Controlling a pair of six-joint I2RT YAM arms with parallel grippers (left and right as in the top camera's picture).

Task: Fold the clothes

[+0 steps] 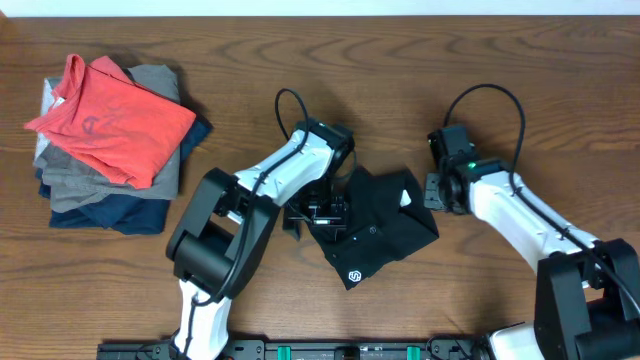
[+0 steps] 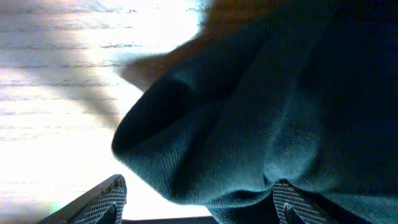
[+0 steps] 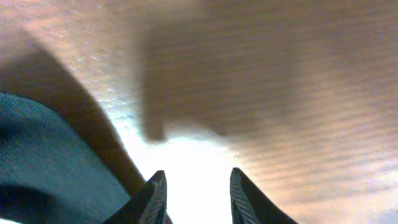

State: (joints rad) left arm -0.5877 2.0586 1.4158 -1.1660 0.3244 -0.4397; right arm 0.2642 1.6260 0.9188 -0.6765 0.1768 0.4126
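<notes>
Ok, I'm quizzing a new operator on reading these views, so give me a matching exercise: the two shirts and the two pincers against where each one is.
Things:
A. coral-red fabric shirt with a dark emblem
B. plain black soft fabric shirt
C. left pincer
D. right pincer

Places:
1. open over the bare wooden table, holding nothing
2. on top of the stack of folded grey and navy garments
3. mid-table, small white logo facing up
4. open, against bunched dark cloth at the black shirt's left edge

Pairs: A-2, B-3, C-4, D-1.
</notes>
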